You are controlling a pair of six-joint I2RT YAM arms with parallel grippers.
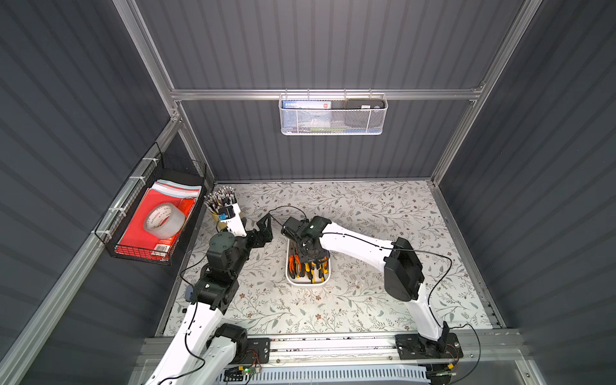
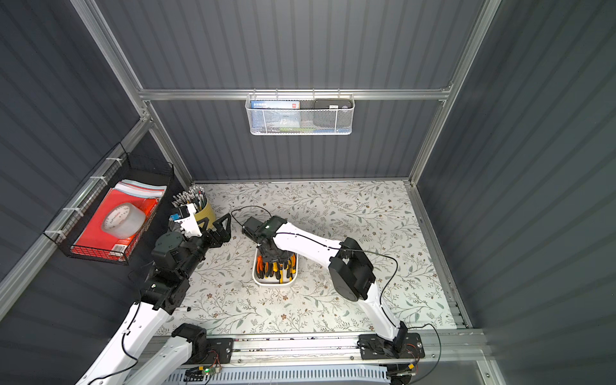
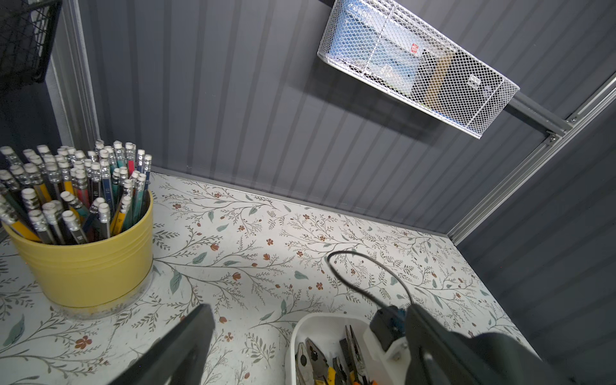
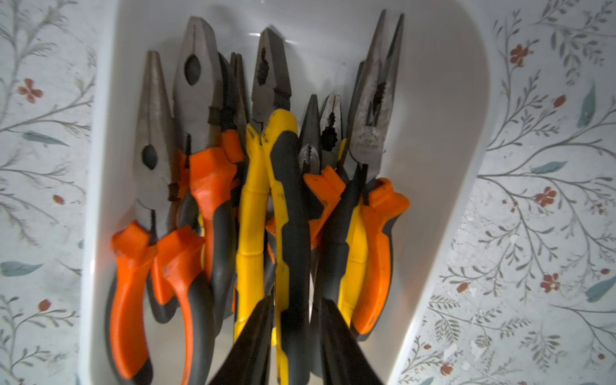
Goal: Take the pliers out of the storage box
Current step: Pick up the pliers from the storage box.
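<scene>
The white storage box [image 1: 308,283] [image 2: 275,282] lies mid-table with several pliers [image 1: 308,268] [image 2: 276,268] side by side in it, handles orange-and-black or yellow-and-black. My right gripper [image 1: 308,255] reaches down into the box. In the right wrist view its fingers [image 4: 295,301] are on both sides of the black-and-yellow handle of one pair of pliers [image 4: 290,200] in the middle of the row, inside the box [image 4: 450,100]. My left gripper [image 1: 265,230] [image 3: 308,313] hovers open and empty to the left of the box [image 3: 320,321].
A yellow cup of pencils [image 1: 218,216] [image 3: 86,266] stands close behind the left gripper. A black wire basket [image 1: 150,216] with a tape roll hangs on the left wall, and a white mesh basket [image 1: 333,116] on the back wall. The right arm's cable [image 3: 366,293] loops over the table.
</scene>
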